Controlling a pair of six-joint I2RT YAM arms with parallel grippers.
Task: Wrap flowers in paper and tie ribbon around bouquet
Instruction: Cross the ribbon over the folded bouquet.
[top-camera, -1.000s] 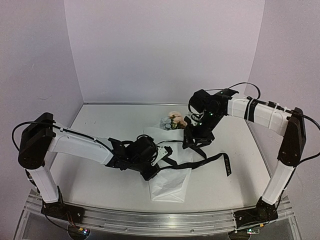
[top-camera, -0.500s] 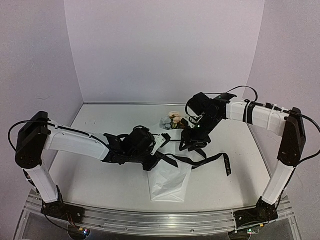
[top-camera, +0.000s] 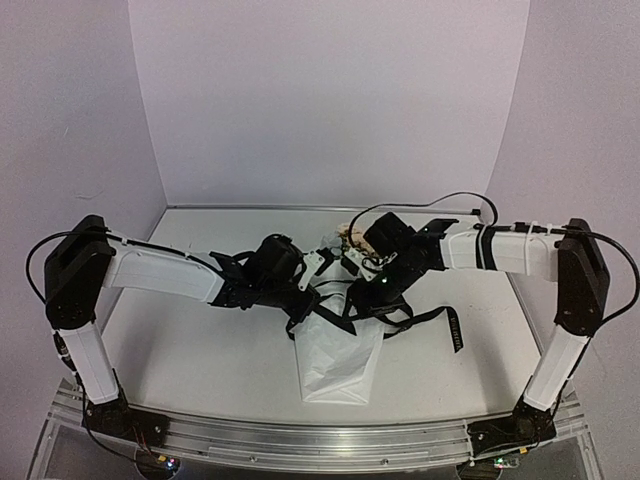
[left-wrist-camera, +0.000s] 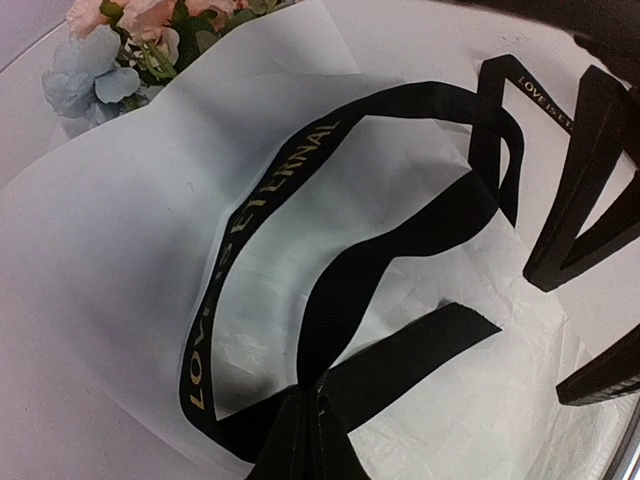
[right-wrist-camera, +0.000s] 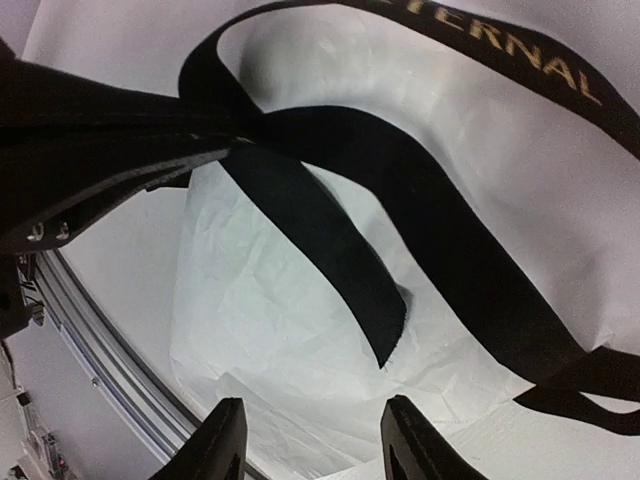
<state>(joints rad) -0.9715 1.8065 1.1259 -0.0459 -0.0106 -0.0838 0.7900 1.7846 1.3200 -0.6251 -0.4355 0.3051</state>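
Left gripper (left-wrist-camera: 315, 450) clamped on ribbon (left-wrist-camera: 275, 185). Right gripper (right-wrist-camera: 310, 450) half open, empty. Loose end (right-wrist-camera: 330, 270) lies mid-frame above it, slanting lower-right.

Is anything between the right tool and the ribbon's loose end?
Nothing visible. The right tool hangs open over the paper, and the loose end of the ribbon lies bare on it just ahead.

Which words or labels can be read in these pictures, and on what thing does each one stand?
"LOVE IS ETERNAL": gold print along the ribbon, left wrist view.
"LOVE IS E": a second stretch of the same ribbon, upper right of that view; the rest does not show.
"TERNAL": the ribbon in the right wrist view, its start cut off at the picture's edge.
Top view: pale print on the ribbon's loose end, too small to read.
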